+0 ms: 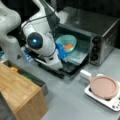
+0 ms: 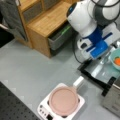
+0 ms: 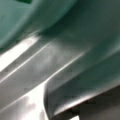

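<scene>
My gripper point(image 1: 63, 57) is down at the open toaster oven point(image 1: 100, 32), its blue fingers reaching over the lowered glass door point(image 1: 75, 62) toward the teal bowl point(image 1: 66, 42). The bowl sits at the mouth of the oven, just past the door, and lies straight ahead of my fingertips and slightly above them; in a front view that is toward the top and right from the gripper. An orange piece point(image 1: 68, 46) rests inside the bowl, on the side nearer the oven's knobs. In a front view the same bowl point(image 2: 115, 58) shows at the right edge with the gripper point(image 2: 106, 56) just beside its rim. The wrist view is filled by the teal wall of the bowl point(image 3: 30, 20) at the top and the shiny door point(image 3: 37, 75) below, so the rim is very close, but I cannot tell whether my fingers touch it; they are spread wide. The bowl is round, so no long axis matters; its near rim faces me. Well apart, toward the near edge of the tabletop point(image 1: 70, 100), a pink pan point(image 1: 103, 86) sits on a white hotplate point(image 1: 110, 101).
</scene>
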